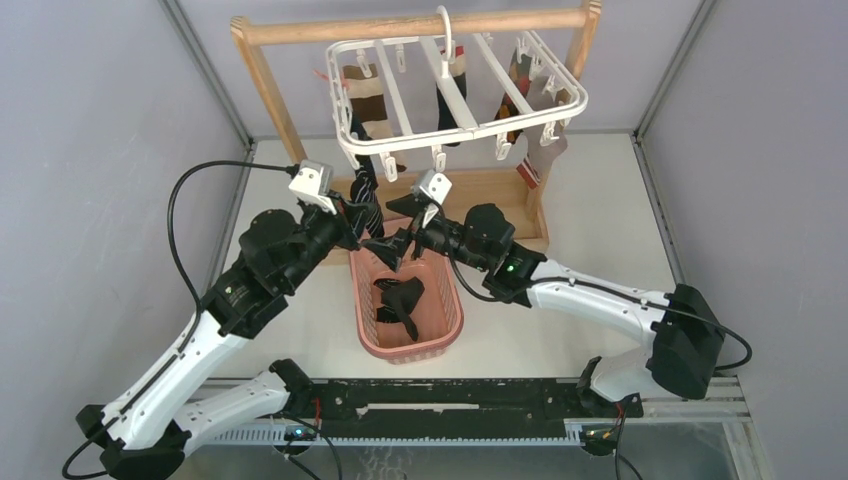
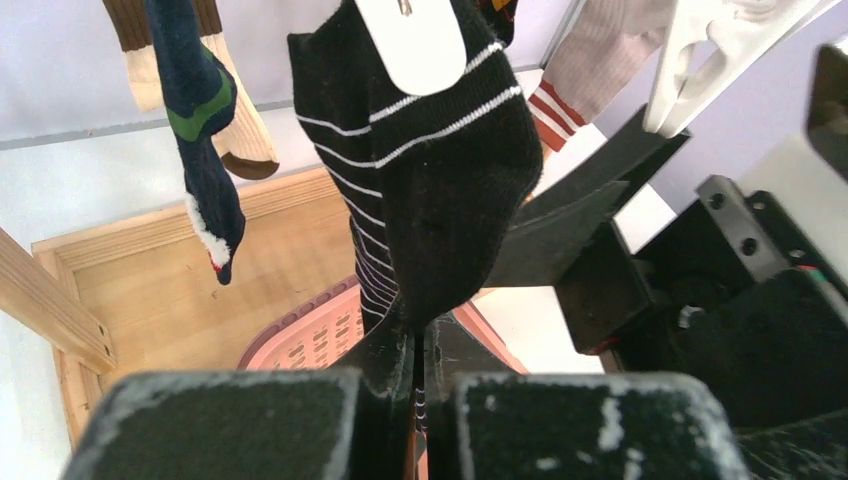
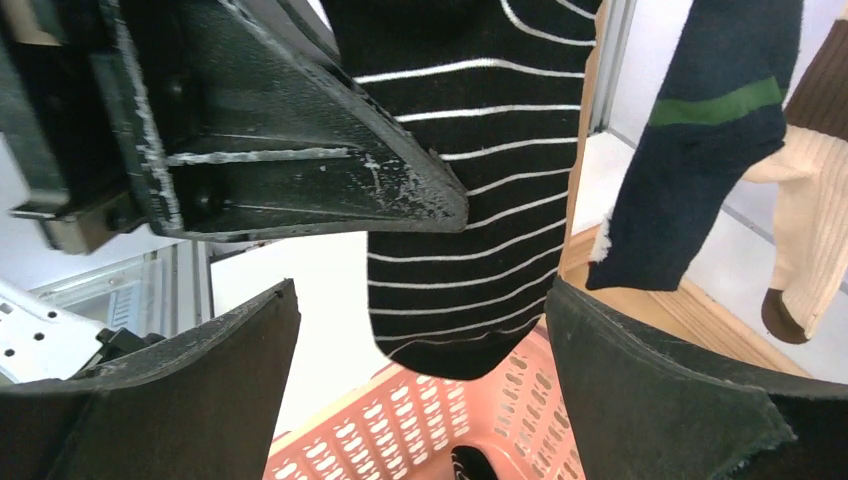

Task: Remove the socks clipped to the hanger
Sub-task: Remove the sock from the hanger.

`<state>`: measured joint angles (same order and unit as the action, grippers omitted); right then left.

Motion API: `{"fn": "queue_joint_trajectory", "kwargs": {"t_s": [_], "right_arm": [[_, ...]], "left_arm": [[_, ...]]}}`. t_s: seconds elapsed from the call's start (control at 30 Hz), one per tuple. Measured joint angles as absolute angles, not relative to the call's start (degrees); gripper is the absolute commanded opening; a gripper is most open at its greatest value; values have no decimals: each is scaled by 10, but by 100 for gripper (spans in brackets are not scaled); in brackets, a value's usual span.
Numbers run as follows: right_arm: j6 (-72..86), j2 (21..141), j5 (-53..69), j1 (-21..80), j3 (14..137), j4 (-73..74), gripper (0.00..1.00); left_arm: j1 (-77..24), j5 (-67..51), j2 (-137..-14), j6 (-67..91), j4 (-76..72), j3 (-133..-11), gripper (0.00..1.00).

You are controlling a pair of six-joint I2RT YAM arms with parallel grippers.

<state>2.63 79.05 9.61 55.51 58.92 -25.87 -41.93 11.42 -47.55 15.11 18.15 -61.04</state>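
Left gripper (image 2: 418, 388) clamps the black white-striped fabric sock (image 2: 430, 180) low, ready to tug it off the white slatted plastic hanger (image 1: 470, 128); right gripper (image 3: 420, 340) gapes wide alongside.

You're in a robotics lab cell, not a home: plain grey panel walls (image 1: 90, 150) box in a white table (image 1: 600, 200), the left arm (image 1: 200, 340) and right arm (image 1: 600, 300) are bolted to a black rail (image 1: 450, 397) at its near edge, and a wooden rack (image 1: 400, 27), white hanger (image 1: 390, 90) and pink basket (image 1: 452, 305) stand as laundry props.
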Motion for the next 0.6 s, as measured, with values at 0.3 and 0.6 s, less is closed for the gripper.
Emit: {"fn": "queue_joint_trajectory", "kwargs": {"t_s": [0.3,0.6], "right_arm": [[14,834,111,545,618,-253,96],[8,848,110,545,635,-247,76]], "left_arm": [[-416,98,-465,151,188,-610,0],[-414,88,-457,151,200,-610,1]]}}
